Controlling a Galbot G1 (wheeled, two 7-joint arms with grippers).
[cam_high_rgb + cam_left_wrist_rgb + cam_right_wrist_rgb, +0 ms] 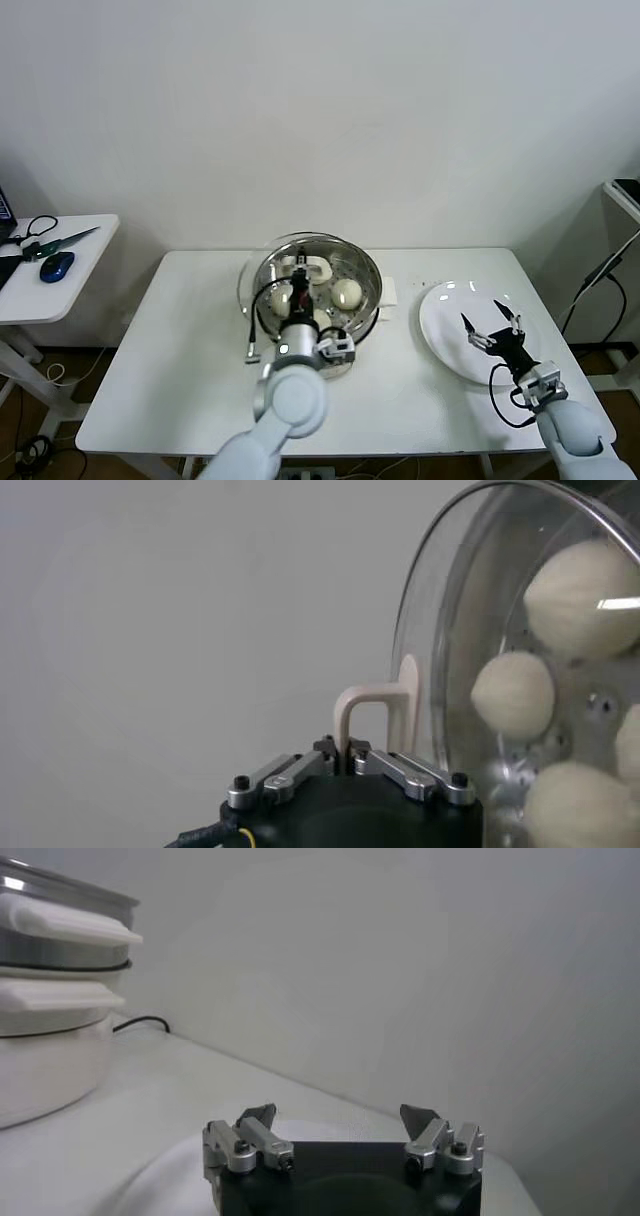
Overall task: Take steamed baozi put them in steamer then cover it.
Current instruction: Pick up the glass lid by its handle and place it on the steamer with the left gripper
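Over the middle of the tabletop [150, 390] you have the covering step in hand: your left tool [347, 752] is pressed together on the white handle of the cover [470, 600], and the glass lid hangs tilted above the steamer [368, 268], its left rim standing out past the basket's left edge rather than seated on it. Through the glass in the left wrist view you can see the steamed baozi [513, 693] lying on the perforated steel floor, four pale domes at least partly in sight, so the loading looks finished and only the lid is left. Your next move, by my reading, calls for levelling the cover, bringing it to the right until its metal rim lines up with the basket's rim all round, lowering it flat, and only then letting the handle go; a lid dropped while skewed could ride up on one edge or slide off to the left. Your right tool [492, 327] waits spread wide and holding nothing over the white plate [440, 345] at the right of the tabletop, well apart from the steamer. Several things you cannot settle from here: the left arm and its tool hide the near part of the basket in the head view, so only some buns show there; whether any part of the lid's rim already touches the basket is hard to make out; and the pot's base is mostly covered by the arm.
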